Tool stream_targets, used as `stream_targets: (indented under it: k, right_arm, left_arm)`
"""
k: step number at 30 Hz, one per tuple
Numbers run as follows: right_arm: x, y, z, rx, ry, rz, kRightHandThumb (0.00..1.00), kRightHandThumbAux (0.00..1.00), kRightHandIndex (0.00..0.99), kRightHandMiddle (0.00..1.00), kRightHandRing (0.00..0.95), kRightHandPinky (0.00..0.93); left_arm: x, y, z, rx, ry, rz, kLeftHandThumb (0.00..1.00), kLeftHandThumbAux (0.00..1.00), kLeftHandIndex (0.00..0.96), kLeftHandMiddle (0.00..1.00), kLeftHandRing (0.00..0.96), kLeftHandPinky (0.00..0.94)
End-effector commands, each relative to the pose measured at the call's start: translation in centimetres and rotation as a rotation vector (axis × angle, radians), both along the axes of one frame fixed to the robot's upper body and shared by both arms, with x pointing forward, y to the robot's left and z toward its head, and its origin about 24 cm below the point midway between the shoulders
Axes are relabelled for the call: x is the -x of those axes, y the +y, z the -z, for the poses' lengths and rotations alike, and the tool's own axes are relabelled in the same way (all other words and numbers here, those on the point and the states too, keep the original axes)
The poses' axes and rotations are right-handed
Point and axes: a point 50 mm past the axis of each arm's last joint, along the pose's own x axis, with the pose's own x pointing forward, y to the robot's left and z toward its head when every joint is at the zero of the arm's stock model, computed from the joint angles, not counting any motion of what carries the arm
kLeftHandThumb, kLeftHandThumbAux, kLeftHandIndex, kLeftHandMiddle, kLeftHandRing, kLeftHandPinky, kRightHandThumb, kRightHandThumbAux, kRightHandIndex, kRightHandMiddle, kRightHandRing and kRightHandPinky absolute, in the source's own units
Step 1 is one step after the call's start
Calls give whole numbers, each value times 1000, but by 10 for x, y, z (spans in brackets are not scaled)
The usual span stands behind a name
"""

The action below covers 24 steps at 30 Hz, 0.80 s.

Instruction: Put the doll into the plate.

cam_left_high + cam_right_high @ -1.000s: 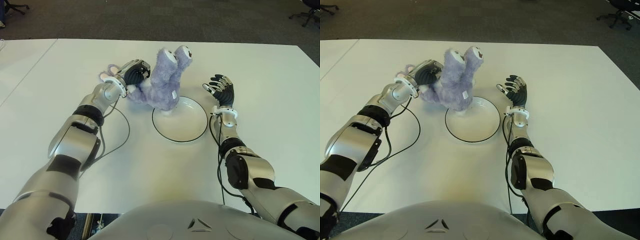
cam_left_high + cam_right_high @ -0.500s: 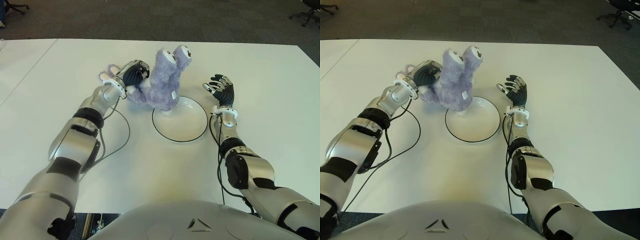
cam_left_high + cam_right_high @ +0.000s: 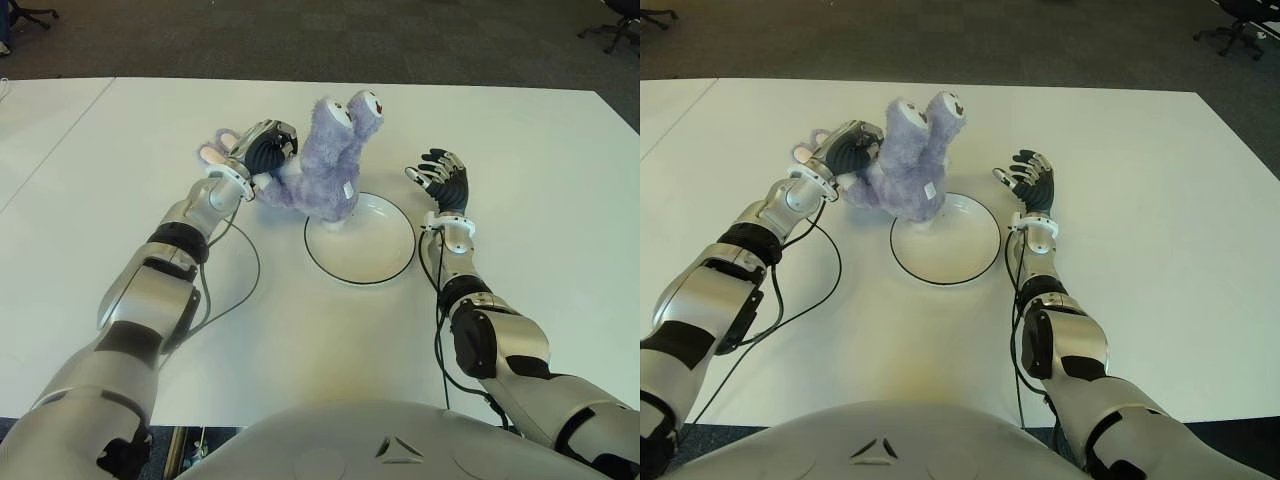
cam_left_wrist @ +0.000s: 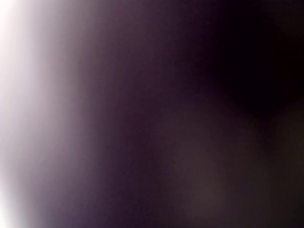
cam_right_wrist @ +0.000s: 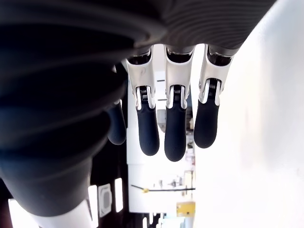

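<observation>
Left eye view puts the purple doll (image 3: 325, 165) on its back, feet up, at the far left rim of the plate (image 3: 385, 262), its base just over the edge, with the left hand (image 3: 262, 152) curled around its upper body from the side away from the plate. Right eye view has the right hand (image 3: 1028, 183) on the other side of the plate, above the tabletop (image 3: 1160, 230). Left wrist view is dark, showing nothing. Right wrist view has straight fingers (image 5: 175, 135), holding nothing. Released here, the doll would stay lying across the rim, its head end outside the plate
</observation>
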Motion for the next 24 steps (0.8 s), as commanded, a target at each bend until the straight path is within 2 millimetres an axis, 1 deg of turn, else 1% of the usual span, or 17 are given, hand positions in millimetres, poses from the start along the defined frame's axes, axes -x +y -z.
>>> stream_targets:
  k: [1, 2, 3, 4, 5, 9, 11, 12, 13, 16, 17, 19, 20, 22, 23, 24]
  right_arm:
    - [104, 22, 115, -174, 518, 44, 42, 877, 295, 338, 374, 365]
    - [104, 22, 115, -174, 518, 44, 43, 878, 296, 338, 374, 366]
    - [104, 22, 115, -174, 518, 43, 44, 878, 296, 336, 373, 358]
    - [104, 22, 115, -172, 520, 43, 44, 878, 296, 336, 373, 357]
    - [104, 22, 116, -171, 521, 44, 40, 878, 292, 338, 373, 362]
    - [104, 23, 116, -171, 528, 44, 25, 877, 289, 340, 368, 351]
    - [104, 23, 116, -169, 528, 45, 23, 877, 289, 340, 367, 351]
    - [104, 23, 116, -168, 527, 45, 23, 876, 289, 341, 367, 360]
    - [104, 23, 116, -167, 526, 45, 23, 873, 290, 343, 368, 361]
    - [104, 23, 115, -165, 519, 45, 24, 871, 292, 344, 370, 359]
    - [104, 23, 115, -165, 517, 45, 23, 865, 294, 341, 370, 357]
    - [104, 23, 115, -163, 516, 43, 22, 864, 295, 340, 370, 357]
    - [104, 23, 115, -162, 517, 42, 20, 859, 293, 338, 369, 365]
    - [104, 23, 115, -159, 520, 40, 20, 858, 293, 337, 369, 367]
    - [104, 23, 115, -158, 522, 40, 25, 859, 290, 337, 370, 372]
    - [104, 23, 115, -156, 524, 39, 28, 858, 289, 337, 370, 373]
  left_arm:
    - [15, -10, 24, -56, 19, 55, 709, 684, 421, 632, 608, 529]
    - [16, -8, 25, -54, 20, 58, 708, 684, 420, 620, 594, 513]
    - [17, -7, 25, -52, 21, 61, 705, 687, 417, 559, 531, 462]
    - [18, -7, 26, -50, 25, 66, 704, 687, 417, 549, 520, 454]
    - [19, -6, 27, -48, 27, 70, 701, 689, 414, 498, 472, 424]
    - [21, -7, 27, -50, 25, 91, 695, 693, 409, 445, 421, 383]
    - [22, -7, 28, -55, 21, 100, 694, 694, 408, 440, 417, 380]
    - [22, -8, 28, -61, 20, 109, 563, 502, 275, 406, 386, 326]
    - [23, -8, 28, -66, 19, 115, 518, 454, 232, 379, 366, 319]
    - [25, -9, 29, -74, 27, 146, 489, 438, 206, 349, 342, 303]
    - [25, -10, 29, -76, 31, 157, 469, 430, 178, 311, 308, 266]
    - [27, -10, 29, -76, 34, 176, 462, 428, 169, 300, 298, 254]
    - [27, -10, 29, -76, 33, 183, 448, 413, 124, 247, 255, 217]
    - [28, -9, 28, -80, 29, 197, 444, 408, 111, 231, 242, 206]
    - [29, -9, 28, -82, 27, 202, 431, 386, 59, 142, 172, 168]
    - [30, -7, 25, -83, 20, 221, 427, 381, 45, 120, 154, 158]
